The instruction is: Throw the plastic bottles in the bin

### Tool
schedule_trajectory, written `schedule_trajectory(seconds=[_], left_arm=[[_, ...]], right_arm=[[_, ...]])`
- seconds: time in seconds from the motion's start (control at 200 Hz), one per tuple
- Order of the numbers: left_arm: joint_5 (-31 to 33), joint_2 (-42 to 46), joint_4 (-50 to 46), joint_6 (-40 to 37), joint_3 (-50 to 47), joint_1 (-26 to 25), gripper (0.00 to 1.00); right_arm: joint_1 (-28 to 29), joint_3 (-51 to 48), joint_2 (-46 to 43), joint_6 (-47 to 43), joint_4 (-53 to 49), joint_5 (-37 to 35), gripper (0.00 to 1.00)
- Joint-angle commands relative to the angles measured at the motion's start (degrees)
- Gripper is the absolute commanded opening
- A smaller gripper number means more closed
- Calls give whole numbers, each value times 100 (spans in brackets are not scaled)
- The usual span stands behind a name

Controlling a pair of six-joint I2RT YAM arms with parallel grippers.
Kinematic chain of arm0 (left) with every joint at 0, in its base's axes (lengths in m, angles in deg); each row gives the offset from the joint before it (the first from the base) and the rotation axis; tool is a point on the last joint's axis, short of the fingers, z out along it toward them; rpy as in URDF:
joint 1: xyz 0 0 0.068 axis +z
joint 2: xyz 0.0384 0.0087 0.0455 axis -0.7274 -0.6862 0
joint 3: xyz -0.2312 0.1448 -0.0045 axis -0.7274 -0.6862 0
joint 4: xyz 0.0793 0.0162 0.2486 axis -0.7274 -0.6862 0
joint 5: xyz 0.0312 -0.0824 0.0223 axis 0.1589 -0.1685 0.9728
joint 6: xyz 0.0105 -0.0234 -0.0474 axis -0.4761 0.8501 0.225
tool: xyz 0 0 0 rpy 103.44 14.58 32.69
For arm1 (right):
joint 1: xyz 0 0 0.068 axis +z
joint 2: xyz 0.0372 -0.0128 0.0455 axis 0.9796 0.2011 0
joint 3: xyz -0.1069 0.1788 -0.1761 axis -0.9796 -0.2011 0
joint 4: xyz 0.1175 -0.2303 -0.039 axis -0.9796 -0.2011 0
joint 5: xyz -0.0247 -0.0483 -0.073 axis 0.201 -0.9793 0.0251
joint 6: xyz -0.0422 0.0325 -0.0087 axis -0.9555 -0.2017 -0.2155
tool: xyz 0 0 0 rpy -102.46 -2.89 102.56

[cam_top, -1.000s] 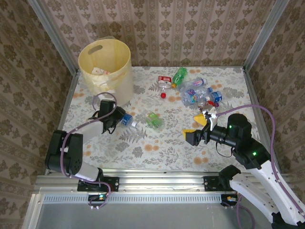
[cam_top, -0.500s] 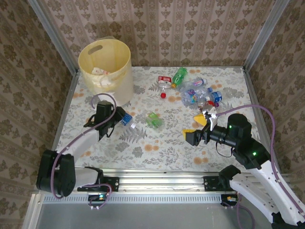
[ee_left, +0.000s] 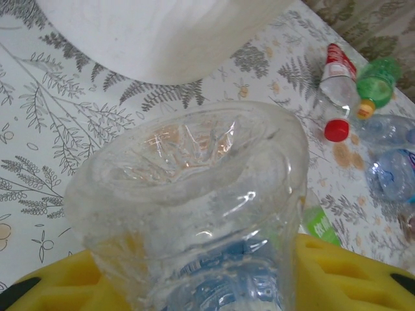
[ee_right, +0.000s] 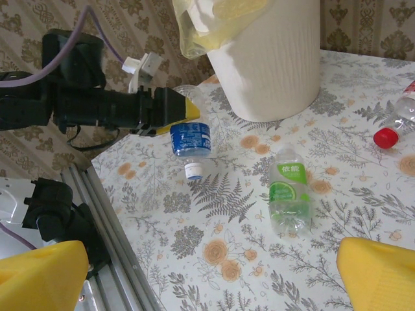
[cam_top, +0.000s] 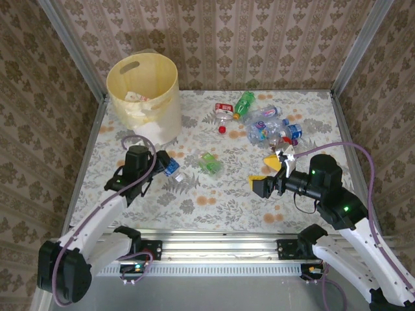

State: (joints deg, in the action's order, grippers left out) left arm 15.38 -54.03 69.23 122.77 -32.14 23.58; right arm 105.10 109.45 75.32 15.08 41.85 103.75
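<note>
A clear plastic bottle with a blue label (cam_top: pixel 172 167) is clamped in the left hand (cam_top: pixel 162 165), just in front of the pale yellow round bin (cam_top: pixel 162 103). Other plastic bottles (cam_top: pixel 269 126) lie right of the bin on the floral surface (cam_top: pixel 214 207). The right hand (cam_top: pixel 266 172) gapes wide, empty.

left hand (cam_top: pixel 161 163) gripping bottle (cam_top: pixel 172 167), right hand (cam_top: pixel 264 172) open

On my screen the clear bottle (ee_left: pixel 194 214) is thin glossy plastic, creased at its base and full of highlights. The yellow fingers (ee_left: pixel 353 272) next to it look matt and smooth. The bin (cam_top: pixel 162 107) is smooth plastic with a soft sheen. The table cover (cam_top: pixel 227 197) looks matt, with a printed flower pattern. The front rail (cam_top: pixel 220 238) is bare ribbed metal.
</note>
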Motion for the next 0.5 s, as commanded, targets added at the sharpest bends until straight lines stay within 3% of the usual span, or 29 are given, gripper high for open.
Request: schedule_trajectory(seconds=[0.0,0.495], left_arm=[[158,379,-220,-456,-38,-132,35],[78,1632,160,-1550,347,-589,35]], right_arm=[[46,58,-41,41,-4,15,100],[46,84,-29,29,-5,13,100]])
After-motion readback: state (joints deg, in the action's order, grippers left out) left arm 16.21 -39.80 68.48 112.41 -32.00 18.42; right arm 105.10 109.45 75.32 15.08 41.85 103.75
